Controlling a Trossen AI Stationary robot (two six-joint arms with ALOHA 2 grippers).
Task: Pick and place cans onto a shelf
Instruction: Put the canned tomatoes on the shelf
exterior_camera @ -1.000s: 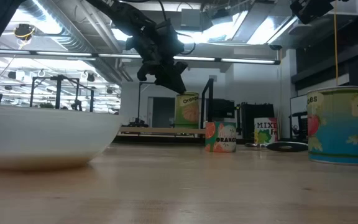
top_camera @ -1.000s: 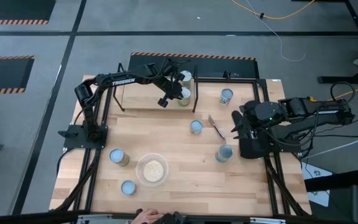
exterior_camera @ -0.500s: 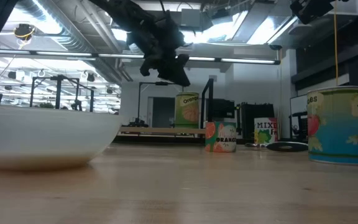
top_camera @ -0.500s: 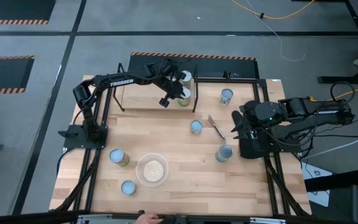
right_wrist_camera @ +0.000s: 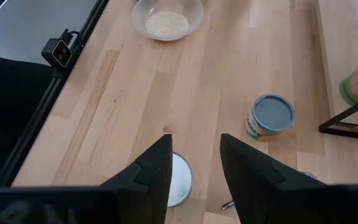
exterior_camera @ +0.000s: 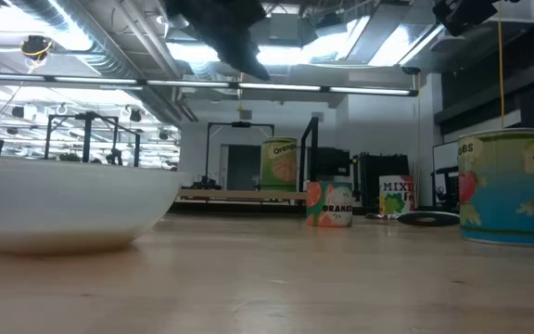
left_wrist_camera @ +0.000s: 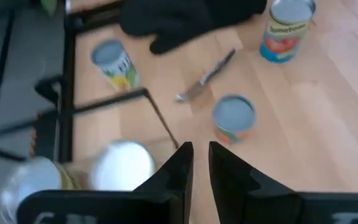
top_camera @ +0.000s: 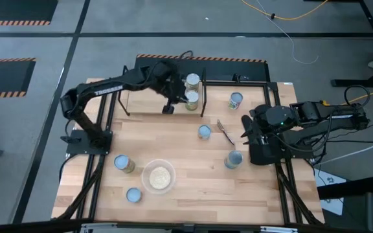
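Observation:
Two cans (top_camera: 191,98) (top_camera: 192,81) stand upright on the light-wood shelf (top_camera: 154,100) at the table's far side. In the low view one of them (exterior_camera: 280,164) shows on the shelf board (exterior_camera: 235,195). My left gripper (top_camera: 168,107) hangs high above the shelf's near edge, just left of those cans. It is empty, and its fingers (left_wrist_camera: 199,155) are nearly together. Loose cans stand on the table (top_camera: 236,100) (top_camera: 204,131) (top_camera: 233,158) (top_camera: 123,163) (top_camera: 133,195). My right gripper (top_camera: 245,128) waits open at the right, over the table near a pale-topped can (right_wrist_camera: 180,179).
A clear bowl of pale grain (top_camera: 158,176) stands near the front, right of the two front cans. A small metal utensil (top_camera: 225,132) lies right of the middle can. The shelf's thin black legs (right_wrist_camera: 350,118) stand at its corners. The black frame rails (top_camera: 283,188) run along the table's sides.
My left gripper has risen well above the shelf and drawn a little toward the table's left, away from the nearer can on the shelf. That can stays upright where it was.

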